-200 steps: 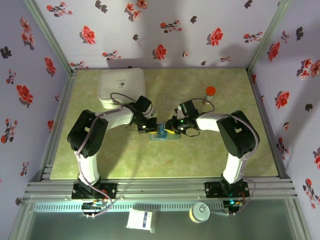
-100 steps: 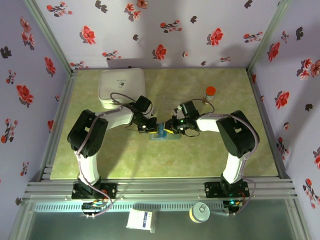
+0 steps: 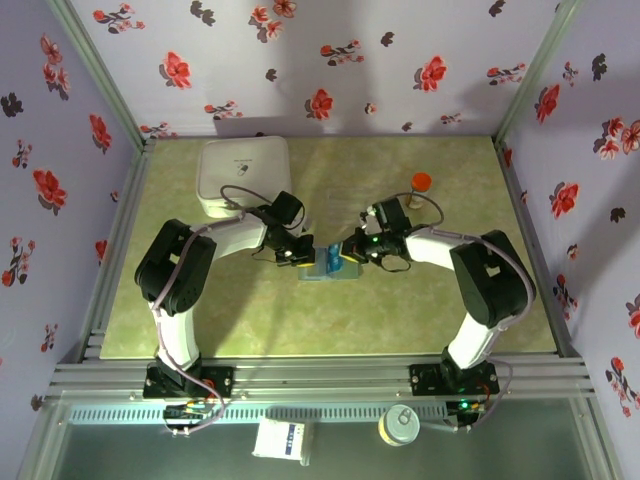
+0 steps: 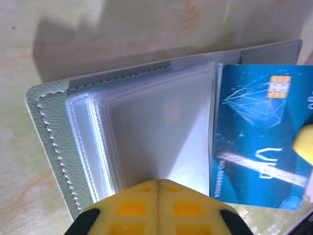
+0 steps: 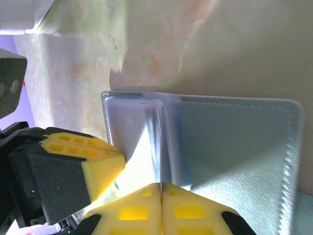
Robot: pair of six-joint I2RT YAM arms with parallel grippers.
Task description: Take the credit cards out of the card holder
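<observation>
One bench [image 3: 250, 330] carries everything, and places here are given from the holder [image 3: 322, 272], which lies open at mid-bench. One white box [image 3: 245, 172] sits far-left of it. Two arms reach in, the left arm [image 3: 175, 270] from the holder's left and the right arm [image 3: 490, 280] from its right. One holder, two panels. Its clear sleeves [image 4: 156, 132] are fanned up off the left panel.

One card [image 4: 259, 142] can be seen, blue, out over the holder's right panel. One bottle [image 3: 420, 192] with an orange-red cap stands far-right of the holder. Near side of the holder, past the arm bases, lie one white packet [image 3: 280, 438] and one round tin [image 3: 400, 426].

The left hand [image 4: 158, 193] has its pads pressed together, with no gap, at the sleeves' near edge. Whether a sleeve is caught between them cannot be told. The right hand [image 5: 160, 196] is pinched narrow on the card, which runs edge-on into the seam between its pads.

Since a second ago, the right arm's elbow has swung out to the right, away from the holder. Its wrist has drawn back slightly the same way, a little nearer the bottle. The right hand's pads have also come together. The left arm, holder, box and bottle have not shifted.
</observation>
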